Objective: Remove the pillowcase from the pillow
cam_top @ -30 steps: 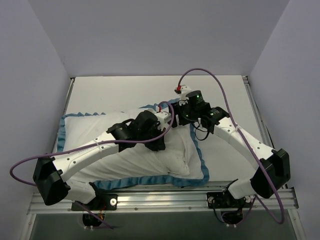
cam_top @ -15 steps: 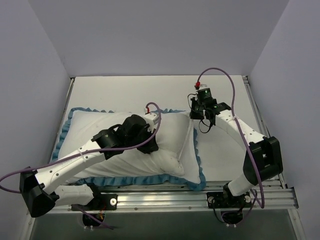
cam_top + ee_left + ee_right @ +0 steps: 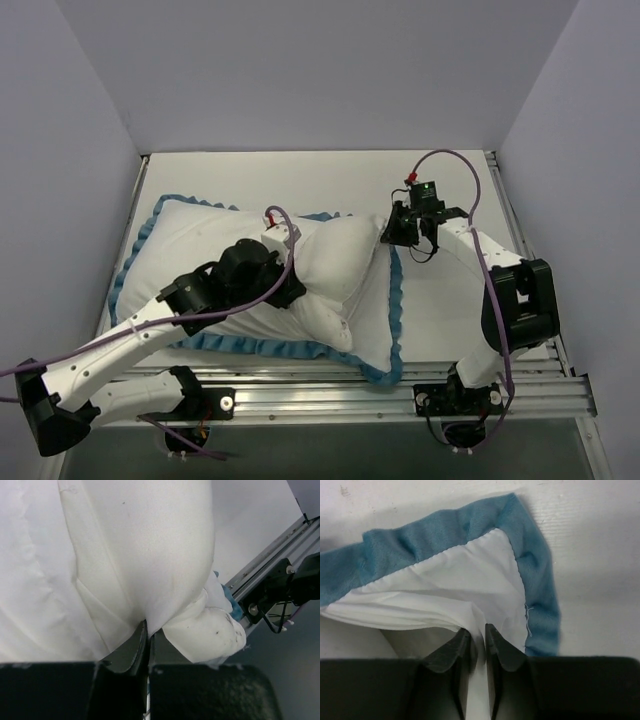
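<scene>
While the pillowcase (image 3: pixel 375 305) is lying white-side up, left gripper (image 3: pixel 148 628): clamping tight on the pillow (image 3: pixel 165 555)
right gripper (image 3: pixel 479 632): pinching a fold of its white fabric, toward the right edge

On the table (image 3: pixel 455 300), left and middle, lies the pillowcase (image 3: pixel 383 300) with the pillow (image 3: pixel 335 322) in it — left gripper (image 3: pixel 148 630) on the pillow's right end, right gripper (image 3: pixel 477 635) at the pillowcase's far right corner.
</scene>
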